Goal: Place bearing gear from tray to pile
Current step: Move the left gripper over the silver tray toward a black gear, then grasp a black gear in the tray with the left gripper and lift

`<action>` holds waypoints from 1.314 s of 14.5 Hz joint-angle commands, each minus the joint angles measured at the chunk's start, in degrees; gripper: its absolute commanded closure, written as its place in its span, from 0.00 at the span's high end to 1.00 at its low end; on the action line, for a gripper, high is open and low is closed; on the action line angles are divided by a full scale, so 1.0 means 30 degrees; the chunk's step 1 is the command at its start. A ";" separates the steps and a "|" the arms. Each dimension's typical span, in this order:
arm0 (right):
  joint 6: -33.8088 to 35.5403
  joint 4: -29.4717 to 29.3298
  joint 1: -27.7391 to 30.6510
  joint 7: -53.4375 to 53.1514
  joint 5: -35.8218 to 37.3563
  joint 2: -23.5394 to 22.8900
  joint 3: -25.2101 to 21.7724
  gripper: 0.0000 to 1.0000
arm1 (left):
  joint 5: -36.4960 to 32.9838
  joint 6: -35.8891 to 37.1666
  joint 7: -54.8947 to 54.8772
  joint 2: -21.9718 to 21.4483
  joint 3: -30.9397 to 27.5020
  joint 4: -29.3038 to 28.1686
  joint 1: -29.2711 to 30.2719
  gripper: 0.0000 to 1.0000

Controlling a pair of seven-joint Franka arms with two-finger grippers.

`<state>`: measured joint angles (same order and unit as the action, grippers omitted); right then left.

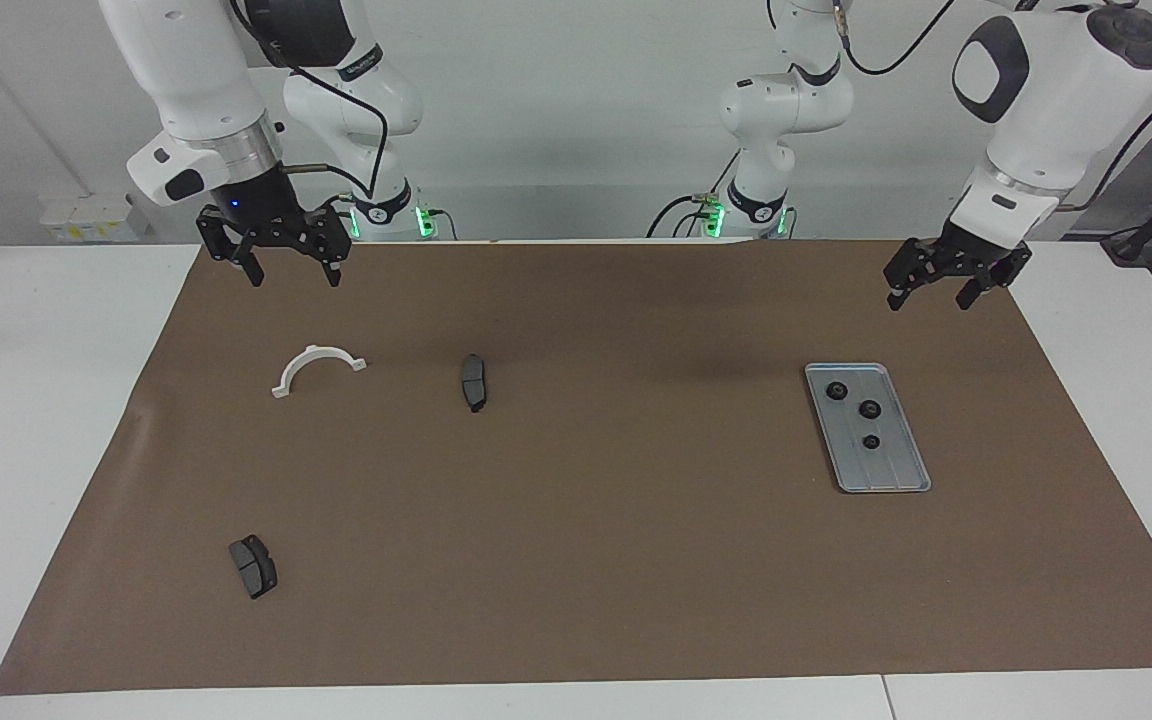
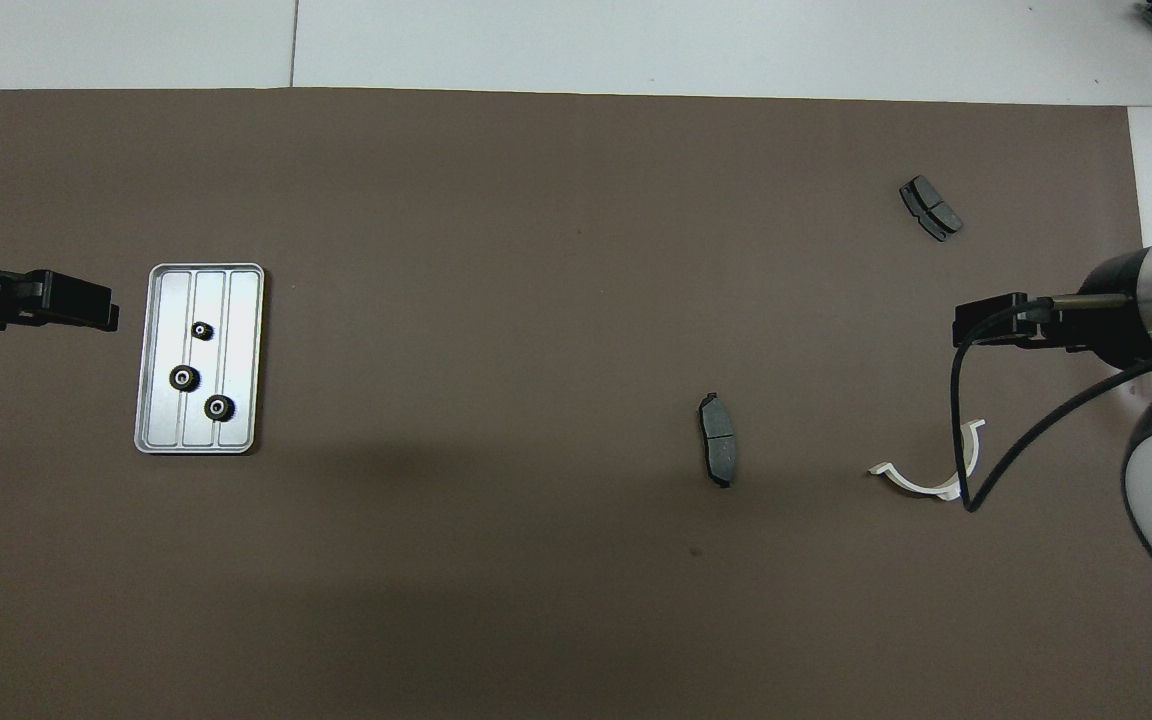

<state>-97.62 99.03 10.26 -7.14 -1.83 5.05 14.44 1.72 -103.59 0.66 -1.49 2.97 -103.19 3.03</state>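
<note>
While all three gears [image 1: 869, 409] sit in the tray [image 1: 896, 478], toward my left arm's end of the mat [image 1: 596, 560], nothing is moved yet. My left gripper [image 1: 956, 283] hangs high by the tray, at the mat's left end, jaws spread wide, empty. My right gripper [image 1: 290, 262] waits over the mat near the white arch [image 1: 316, 366], likewise wide open and empty. No pile exists so far; a brake pad [image 1: 474, 381] lies mid-mat, a second pad [image 1: 253, 566] farther out.

Risks, as I judge them: the gears are small and sit close together, so wide fingers could nudge a neighbour or catch the tray's ridges and shift it.
</note>
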 commanded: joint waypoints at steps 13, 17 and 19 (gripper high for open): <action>-0.0156 0.0535 0.0332 0.0476 -0.0445 0.0514 0.0108 1.00 | -0.1043 -1.1436 1.1142 0.2108 0.0152 -0.9489 0.0045 0.81; -0.0156 0.0535 0.0449 0.0447 -0.0474 0.0514 0.0108 1.00 | -0.1043 -1.1436 1.1993 0.2225 0.0152 -0.9754 -0.0044 0.65; -0.0156 0.0535 0.0419 0.0446 -0.0474 0.0514 0.0108 1.00 | -0.1043 -1.1494 1.2142 0.2196 0.0152 -0.9960 -0.0161 0.63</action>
<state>-97.62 99.03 10.35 -7.14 -1.83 5.05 14.36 -0.11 -136.54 35.01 5.85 3.69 -131.33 3.30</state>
